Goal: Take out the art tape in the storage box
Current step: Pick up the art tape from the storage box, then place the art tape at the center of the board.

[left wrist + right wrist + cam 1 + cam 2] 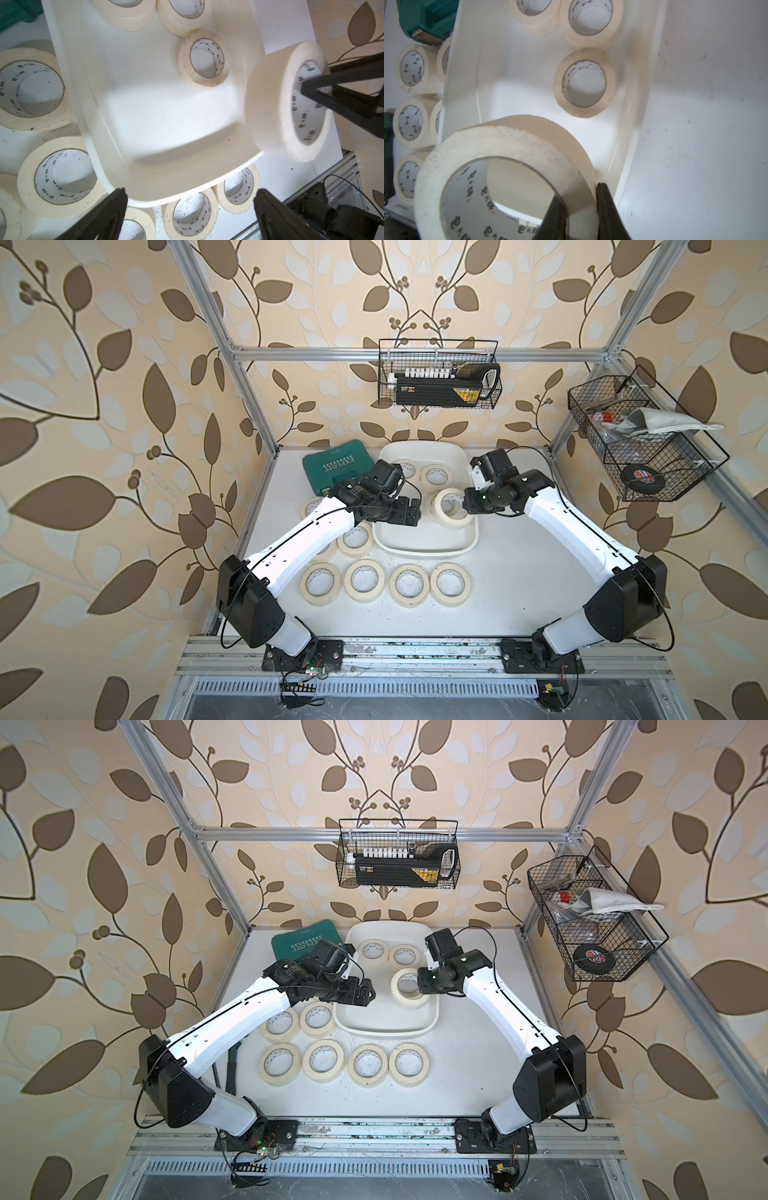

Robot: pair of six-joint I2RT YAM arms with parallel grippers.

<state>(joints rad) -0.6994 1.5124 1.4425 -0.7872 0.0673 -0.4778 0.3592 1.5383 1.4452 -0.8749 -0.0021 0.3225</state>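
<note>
The white storage box sits at the middle back of the table. Three cream art tape rolls lie flat in it. A further art tape roll hangs tilted above the box's right side. My right gripper is shut on this roll's wall, one finger inside the core and one outside. Over the box's left front, my left gripper stands open and holds nothing. Several more rolls lie on the table in front of the box and to its left.
A teal tool case lies at the back left next to the box. One black wire basket hangs on the back rail. Another on the right holds a black tape roll. Bare table lies right of the box.
</note>
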